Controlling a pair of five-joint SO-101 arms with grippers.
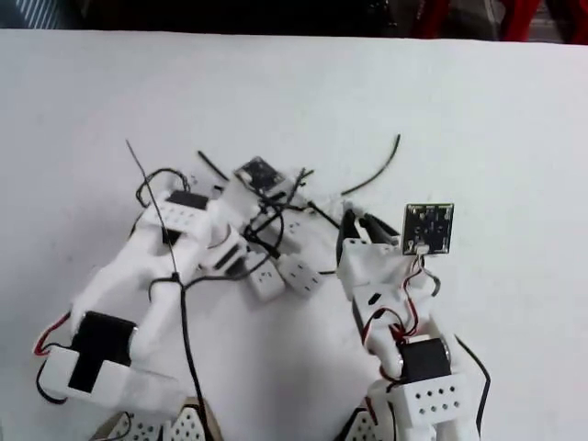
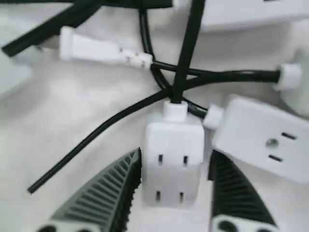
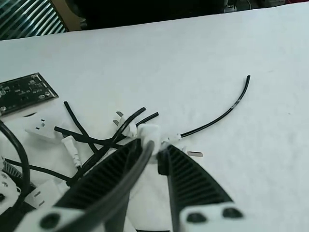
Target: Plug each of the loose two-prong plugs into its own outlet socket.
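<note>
Two sets — left fingers [image 2: 108,195] spread astride an outlet socket [image 2: 174,159], right fingers [image 3: 190,176] pinched on a white plug [image 3: 148,134].

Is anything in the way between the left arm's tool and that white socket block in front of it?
Nothing visible does. The socket block sits between the left tool's open fingers. Black cords cross beyond it, and a second outlet lies close beside one finger.

Right gripper [image 3: 153,149]: fingers [image 3: 193,179] clamp a white plug [image 3: 147,131] at their tips. Just beside it, a black cable [image 3: 217,116] curves away over the white table [image 3: 193,53]. Tangled black cords [image 3: 91,140] and a circuit board [image 3: 24,89] lie to one side.
</note>
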